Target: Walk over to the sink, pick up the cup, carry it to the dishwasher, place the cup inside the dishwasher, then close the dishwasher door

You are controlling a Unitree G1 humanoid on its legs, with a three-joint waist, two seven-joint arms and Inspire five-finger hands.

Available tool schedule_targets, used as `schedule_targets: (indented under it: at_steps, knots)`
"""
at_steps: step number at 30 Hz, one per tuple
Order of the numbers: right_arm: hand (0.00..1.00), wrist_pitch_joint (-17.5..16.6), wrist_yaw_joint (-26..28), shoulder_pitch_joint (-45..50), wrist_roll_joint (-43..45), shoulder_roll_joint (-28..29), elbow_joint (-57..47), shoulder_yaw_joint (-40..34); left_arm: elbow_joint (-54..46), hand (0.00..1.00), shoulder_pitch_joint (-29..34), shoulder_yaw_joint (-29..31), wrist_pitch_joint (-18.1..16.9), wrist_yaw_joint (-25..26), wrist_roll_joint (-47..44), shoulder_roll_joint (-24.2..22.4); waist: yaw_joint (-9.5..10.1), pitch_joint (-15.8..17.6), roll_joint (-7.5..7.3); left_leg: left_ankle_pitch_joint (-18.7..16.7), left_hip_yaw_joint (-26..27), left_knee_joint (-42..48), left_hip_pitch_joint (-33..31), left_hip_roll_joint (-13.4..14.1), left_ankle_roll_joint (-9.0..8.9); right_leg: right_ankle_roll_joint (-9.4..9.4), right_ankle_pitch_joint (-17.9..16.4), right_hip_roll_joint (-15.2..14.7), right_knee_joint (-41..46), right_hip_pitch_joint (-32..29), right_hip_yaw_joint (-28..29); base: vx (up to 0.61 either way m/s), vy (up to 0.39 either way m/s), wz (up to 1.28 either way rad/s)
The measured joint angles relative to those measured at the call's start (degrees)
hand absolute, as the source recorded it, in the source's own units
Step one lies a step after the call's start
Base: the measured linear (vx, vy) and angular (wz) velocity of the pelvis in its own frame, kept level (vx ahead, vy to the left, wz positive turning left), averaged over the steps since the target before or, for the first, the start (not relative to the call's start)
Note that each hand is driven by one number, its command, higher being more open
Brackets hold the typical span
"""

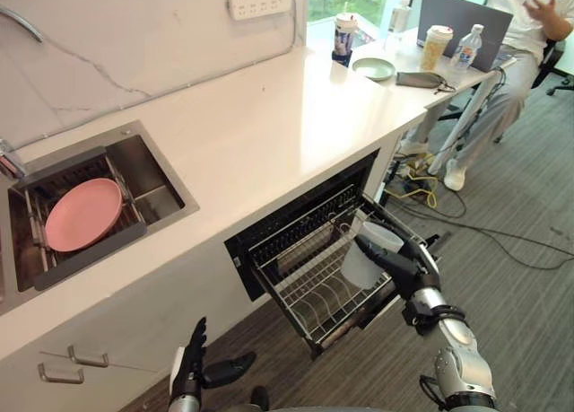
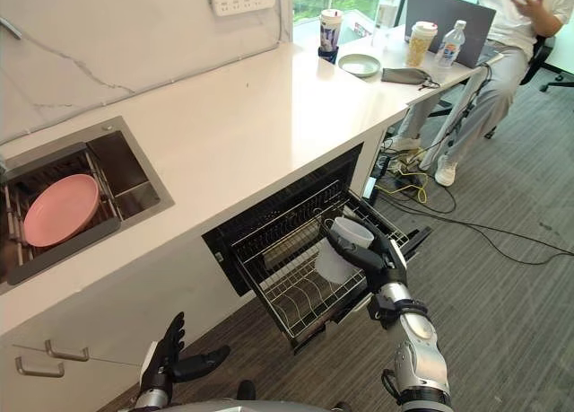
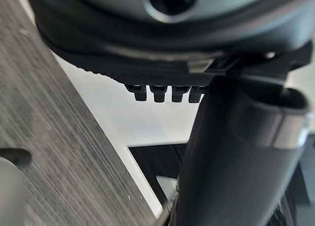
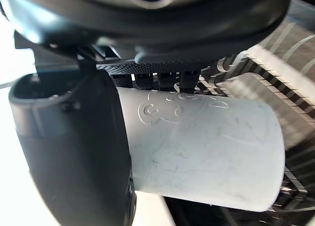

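My right hand [image 1: 408, 267] is shut on a white cup [image 1: 369, 255], holding it upright just above the pulled-out wire rack [image 1: 300, 282] of the dishwasher [image 1: 269, 228] under the counter. In the right wrist view the cup [image 4: 202, 147] fills the space between thumb and fingers, with the rack's wires behind it. My left hand [image 1: 190, 363] hangs low by the cabinet front, fingers straight and holding nothing. The dishwasher door is open.
A pink plate [image 1: 82, 214] lies in the sink [image 1: 157, 183] at the left. The white counter [image 1: 269, 125] runs to the back, with a table beyond it bearing cups, a bottle, a small plate and a laptop. A seated person [image 1: 516, 62] is at the far right. Cables lie on the floor.
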Motion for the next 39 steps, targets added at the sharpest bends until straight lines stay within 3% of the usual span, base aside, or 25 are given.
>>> schedule_targets:
  at_steps: [5,10,17,25,32,35,39]
  knots:
    - [0.0,0.3,-0.2,-0.7,-2.6,-0.4,6.5,4.0,6.0,1.0,-1.3,7.4,0.1,1.2,-4.7,-2.1,2.5,1.3,-0.04,0.6,-3.7,0.8,-2.4,-0.9,0.21,0.16,-0.2,-0.2,0.0,0.1,-3.6,-0.01,-0.005,0.36]
    - [0.0,0.3,-4.2,-6.0,-3.4,-0.6,13.8,4.6,8.6,1.0,-1.1,8.5,0.3,2.8,-2.2,-2.3,5.99,3.1,-0.34,1.7,-6.8,0.8,-3.9,-1.7,0.48,0.2,-0.2,-0.5,0.0,0.5,-6.5,-0.01,0.01,0.35]
    - [0.0,0.3,-4.9,-16.7,-3.6,-4.9,25.8,6.3,10.5,1.0,-0.7,9.3,-0.1,2.7,-2.1,-2.4,8.17,4.7,-0.58,2.7,-10.0,0.8,-5.8,-2.6,0.58,0.33,-0.3,-0.6,0.0,0.5,-9.8,0.0,0.023,0.25]
    - [0.0,1.1,-6.1,-27.8,-6.4,-8.2,39.2,6.4,10.6,1.0,-3.1,9.3,-0.5,2.2,-1.2,-1.4,12.02,10.4,-1.23,3.1,-13.1,2.3,-8.2,-3.3,0.53,0.15,-0.4,-0.4,0.3,0.5,-12.7,0.0,0.028,0.22]
    - [0.0,1.1,-5.5,-33.4,-9.5,-9.7,42.6,7.0,10.5,1.0,-4.7,9.1,-1.0,1.4,-1.3,0.3,14.44,13.6,-1.77,3.4,-15.2,3.3,-10.2,-3.8,0.56,-0.27,-0.6,-0.4,1.0,-0.2,-14.4,0.0,0.031,0.16]
    - [0.0,1.3,-5.4,-34.0,-10.3,-10.2,42.6,7.5,10.5,1.0,-5.5,8.5,-1.0,1.2,-1.3,0.6,16.08,14.1,-2.2,3.6,-15.4,3.0,-10.5,-3.7,0.51,-0.75,-0.9,-0.5,1.6,-0.5,-14.6,-0.01,0.033,0.06]
    - [0.0,2.3,-5.8,-35.5,-11.3,-10.2,43.1,8.5,9.3,1.0,-5.8,7.1,-0.6,0.9,-1.8,0.4,16.89,14.2,-2.42,3.8,-15.4,2.6,-11.2,-3.0,0.34,-1.15,-1.2,-0.4,2.6,-1.5,-14.7,0.0,0.005,0.01]
